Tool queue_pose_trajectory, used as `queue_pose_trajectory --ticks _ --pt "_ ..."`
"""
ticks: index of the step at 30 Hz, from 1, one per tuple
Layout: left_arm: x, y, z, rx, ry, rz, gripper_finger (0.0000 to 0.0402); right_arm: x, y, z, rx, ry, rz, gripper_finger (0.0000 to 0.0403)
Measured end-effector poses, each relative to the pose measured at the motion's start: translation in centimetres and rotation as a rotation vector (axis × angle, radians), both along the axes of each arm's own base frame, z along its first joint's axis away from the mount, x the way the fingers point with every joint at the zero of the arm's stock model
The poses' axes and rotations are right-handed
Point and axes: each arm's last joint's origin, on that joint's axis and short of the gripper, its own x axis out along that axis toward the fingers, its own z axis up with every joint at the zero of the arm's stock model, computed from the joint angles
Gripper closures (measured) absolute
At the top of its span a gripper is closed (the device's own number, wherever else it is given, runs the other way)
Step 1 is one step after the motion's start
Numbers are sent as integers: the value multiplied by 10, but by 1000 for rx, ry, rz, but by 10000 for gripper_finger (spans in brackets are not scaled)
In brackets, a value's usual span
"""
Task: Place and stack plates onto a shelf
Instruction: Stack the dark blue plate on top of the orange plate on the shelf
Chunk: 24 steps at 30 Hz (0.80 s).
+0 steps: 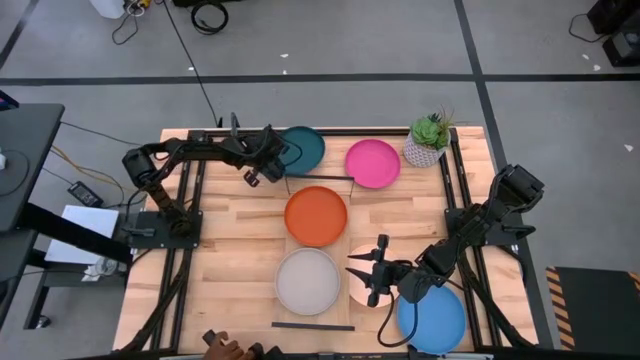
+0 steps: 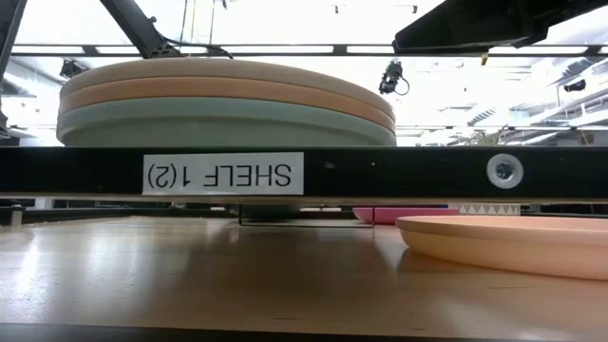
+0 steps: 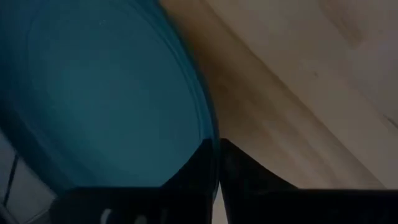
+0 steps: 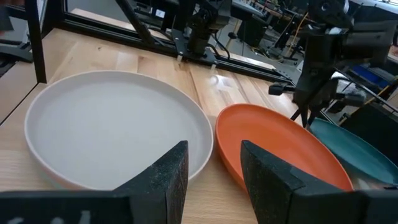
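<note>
My left gripper is at the left rim of the dark teal plate near the table's far edge, shut on it. The magenta plate lies to its right. The orange plate and pale grey plate sit on the light-wood shelf, between its black wire brackets. My right gripper is open and hovers over a peach plate beside the grey one, pointing toward the table's left. The bright blue plate lies under the right arm. The low view shows plates edge-on above the shelf. My left gripper pinches the dark teal plate's rim on its left side, one finger over the inner face and one outside. The fingers come from above, pointing down. Whether the plate is off the table does not show.
A small potted plant stands at the far right corner. Black rails run along the table's left and right sides. A person's hand shows at the near edge. Bare wood lies left of the shelf.
</note>
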Motion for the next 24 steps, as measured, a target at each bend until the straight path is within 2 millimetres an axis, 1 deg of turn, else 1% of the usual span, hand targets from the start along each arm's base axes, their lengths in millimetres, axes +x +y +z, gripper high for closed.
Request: queue_pose_trajectory --ticks 3,5,9,12,15,18,21,24 --pt "-2 -6 16 2 -5 -1 387 0 0 0 2 -1 0 250" --pt "-4 -10 33 28 -25 0 387 0 0 0 3 0 -1 250" --pt "-17 -21 75 102 -110 5 387 0 0 0 4 4 8 250" --pt "-27 -37 107 174 -205 20 387 0 1 0 2 4 10 250" --pt "-33 -61 133 185 -331 12 387 0 1 0 -3 4 10 250" --pt "-38 -90 153 147 -461 -20 387 0 0 0 -9 5 5 250" --pt "-41 -125 168 61 -575 -99 387 0 0 0 -10 6 5 250" --pt "-45 -160 177 -33 -651 -198 387 -2 2 -1 -10 6 8 250"
